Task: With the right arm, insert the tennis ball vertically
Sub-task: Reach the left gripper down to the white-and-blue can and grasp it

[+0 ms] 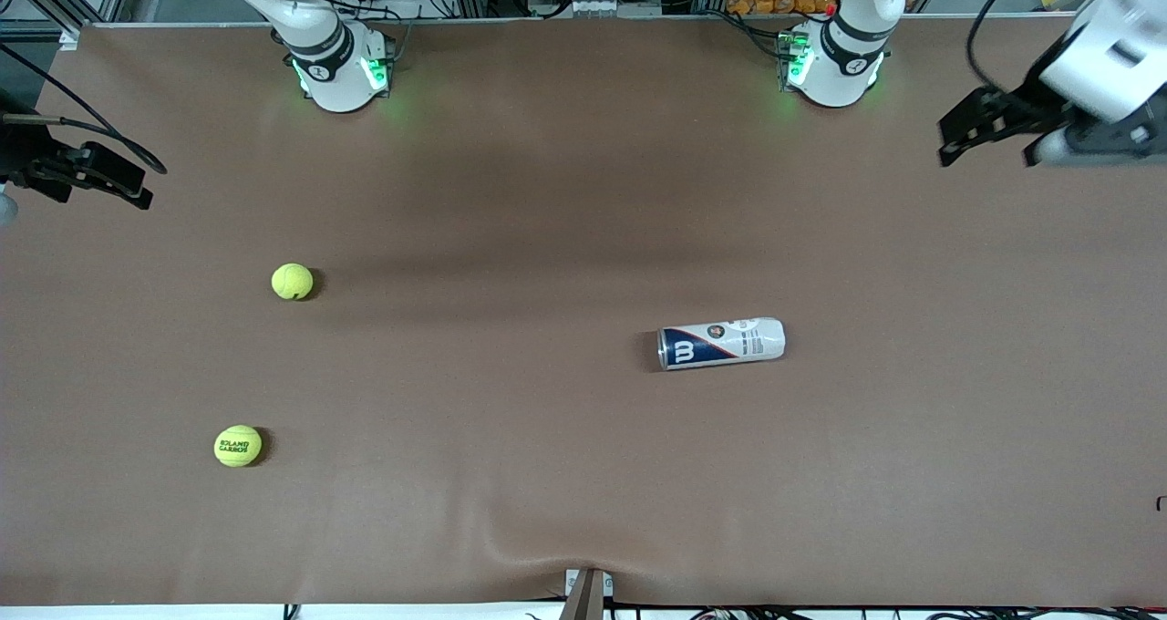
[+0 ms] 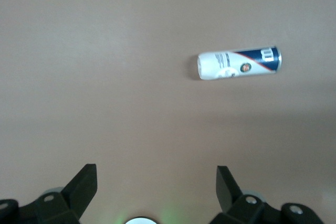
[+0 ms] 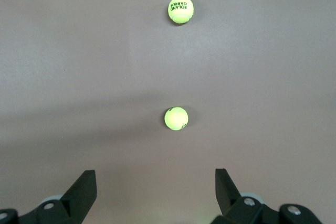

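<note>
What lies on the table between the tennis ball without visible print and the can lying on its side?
Nothing: between the plain tennis ball and the can the front view shows only bare brown table.

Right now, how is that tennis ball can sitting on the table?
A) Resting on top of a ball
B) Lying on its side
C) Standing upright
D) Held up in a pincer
B: the tennis ball can lies on its side on the brown table, with nothing touching it.
</note>
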Available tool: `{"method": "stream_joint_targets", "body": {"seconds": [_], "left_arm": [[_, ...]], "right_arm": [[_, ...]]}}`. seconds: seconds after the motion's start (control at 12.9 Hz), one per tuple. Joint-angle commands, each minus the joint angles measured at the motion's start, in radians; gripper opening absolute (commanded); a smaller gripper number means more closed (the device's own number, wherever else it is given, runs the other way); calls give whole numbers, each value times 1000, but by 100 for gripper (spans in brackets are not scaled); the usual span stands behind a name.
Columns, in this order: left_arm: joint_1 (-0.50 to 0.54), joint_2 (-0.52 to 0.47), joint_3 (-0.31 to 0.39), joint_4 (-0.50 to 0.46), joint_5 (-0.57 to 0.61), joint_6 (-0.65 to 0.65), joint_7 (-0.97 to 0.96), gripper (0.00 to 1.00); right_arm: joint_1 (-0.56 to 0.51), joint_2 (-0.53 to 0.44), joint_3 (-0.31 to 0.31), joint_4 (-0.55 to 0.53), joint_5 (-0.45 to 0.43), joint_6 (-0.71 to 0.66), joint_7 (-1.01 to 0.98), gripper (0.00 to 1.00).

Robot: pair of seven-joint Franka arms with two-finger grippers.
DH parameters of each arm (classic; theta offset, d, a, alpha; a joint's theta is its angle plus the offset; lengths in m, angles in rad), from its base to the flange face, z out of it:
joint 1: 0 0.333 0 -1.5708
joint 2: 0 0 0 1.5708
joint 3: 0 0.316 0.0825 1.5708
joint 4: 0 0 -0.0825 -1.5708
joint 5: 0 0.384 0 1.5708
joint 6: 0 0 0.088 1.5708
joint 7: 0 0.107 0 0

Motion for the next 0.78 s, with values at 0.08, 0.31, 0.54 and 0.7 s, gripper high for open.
{"method": "stream_joint_targets", "body": {"seconds": [0.08,0.31,0.54,0.7], "left_arm": [[-41,222,-60,141,77,-17,7,100],[-151,296,-62,143,243,-13,3,100],[-200,406,-62,150,250,21,-14,100],[-229,469,-66,150,245,30,0,100]], "right_arm": [[-6,-8,10,-16,-9,9,13,100],[-6,-6,10,-15,-9,6,13,100],[-12,-6,10,-16,-10,0,13,100],[-15,0,10,-16,-10,-2,13,100]]}}
